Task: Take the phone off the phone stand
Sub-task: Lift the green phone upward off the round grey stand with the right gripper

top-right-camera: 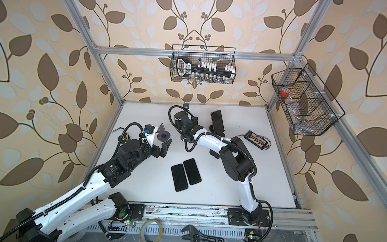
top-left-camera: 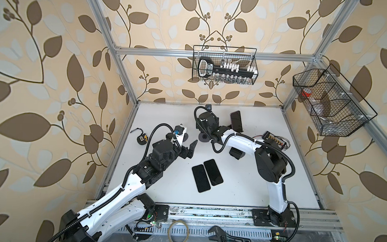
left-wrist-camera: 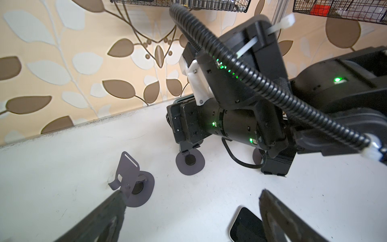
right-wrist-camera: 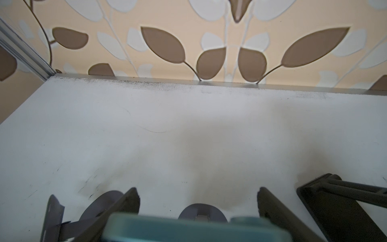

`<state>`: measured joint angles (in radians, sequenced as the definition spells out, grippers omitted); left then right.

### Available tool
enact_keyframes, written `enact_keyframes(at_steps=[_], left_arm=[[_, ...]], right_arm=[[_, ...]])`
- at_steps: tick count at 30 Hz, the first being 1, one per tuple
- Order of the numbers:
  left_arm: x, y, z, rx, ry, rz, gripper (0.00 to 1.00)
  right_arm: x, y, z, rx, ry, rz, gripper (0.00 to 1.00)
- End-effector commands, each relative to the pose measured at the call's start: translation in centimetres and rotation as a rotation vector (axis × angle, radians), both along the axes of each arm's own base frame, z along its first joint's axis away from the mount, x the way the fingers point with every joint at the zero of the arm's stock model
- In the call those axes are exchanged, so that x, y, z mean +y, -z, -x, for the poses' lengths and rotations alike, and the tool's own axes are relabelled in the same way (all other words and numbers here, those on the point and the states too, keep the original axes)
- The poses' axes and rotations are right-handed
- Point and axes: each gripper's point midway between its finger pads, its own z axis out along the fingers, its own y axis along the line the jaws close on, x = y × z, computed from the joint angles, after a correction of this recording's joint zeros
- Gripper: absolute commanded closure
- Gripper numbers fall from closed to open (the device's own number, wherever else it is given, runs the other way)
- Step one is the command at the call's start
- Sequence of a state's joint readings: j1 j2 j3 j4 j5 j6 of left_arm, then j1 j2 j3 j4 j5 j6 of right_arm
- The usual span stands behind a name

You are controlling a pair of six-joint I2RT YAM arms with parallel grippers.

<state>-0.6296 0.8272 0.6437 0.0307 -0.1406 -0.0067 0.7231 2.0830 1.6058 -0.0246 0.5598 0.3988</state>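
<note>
The teal phone (right-wrist-camera: 188, 229), seated on its purple stand (right-wrist-camera: 202, 210) toward the rear of the table (right-wrist-camera: 188, 125), is flanked by the right gripper (right-wrist-camera: 198, 189); a firm clamp cannot be confirmed. A squared grip and a straight upward lift are advised. The left gripper (left-wrist-camera: 192, 192) is held wide open.

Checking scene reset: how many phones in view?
4. Two flat phones lie side by side in the middle; an upright phone stands on a black stand at the back; a teal-edged phone sits between the right gripper's jaws, wrist views only. More may hide under the right arm.
</note>
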Motion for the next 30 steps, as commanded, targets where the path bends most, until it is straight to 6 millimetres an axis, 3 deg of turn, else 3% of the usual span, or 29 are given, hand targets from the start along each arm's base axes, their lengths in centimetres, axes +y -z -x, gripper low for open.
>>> enact_keyframes(at_steps=[1, 30], left_arm=[[-0.41, -2.71, -0.12, -0.059, 0.008, 0.037, 0.01], [-0.50, -2.28, -0.30, -0.047, 0.006, 0.033, 0.01]], right_arm=[[0.01, 0.58, -0.30, 0.000, -0.007, 0.009, 0.13], [-0.33, 1.02, -0.32, -0.009, -0.009, 0.004, 0.21]])
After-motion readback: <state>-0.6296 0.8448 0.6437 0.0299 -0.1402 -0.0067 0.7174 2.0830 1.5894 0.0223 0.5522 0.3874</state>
